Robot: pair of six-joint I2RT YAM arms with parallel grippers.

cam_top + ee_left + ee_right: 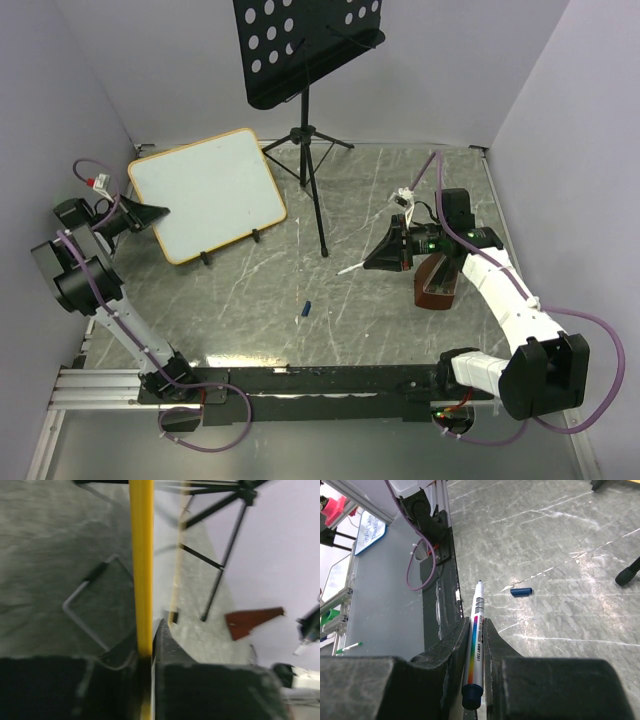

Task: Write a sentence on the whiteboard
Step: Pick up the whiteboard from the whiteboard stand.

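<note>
The whiteboard (210, 190), white with a thin light-orange frame, stands tilted on a wire stand at the back left. Its face is blank; no sentence shows on it. My left gripper (155, 213) is shut on its left edge. In the left wrist view the frame (141, 565) runs up from between my closed fingers (170, 650). My right gripper (385, 255) is right of centre, shut on an uncapped marker (477, 640) whose tip points left, toward the table's middle. The blue marker cap (306, 310) lies on the table and also shows in the right wrist view (521, 591).
A black perforated music stand (305, 40) stands on a tripod (310, 150) to the right of the board. A red-brown block (438, 283) lies under my right arm. The black base rail (330, 380) runs along the near edge. A small card with blue writing (369, 530) lies beyond the table.
</note>
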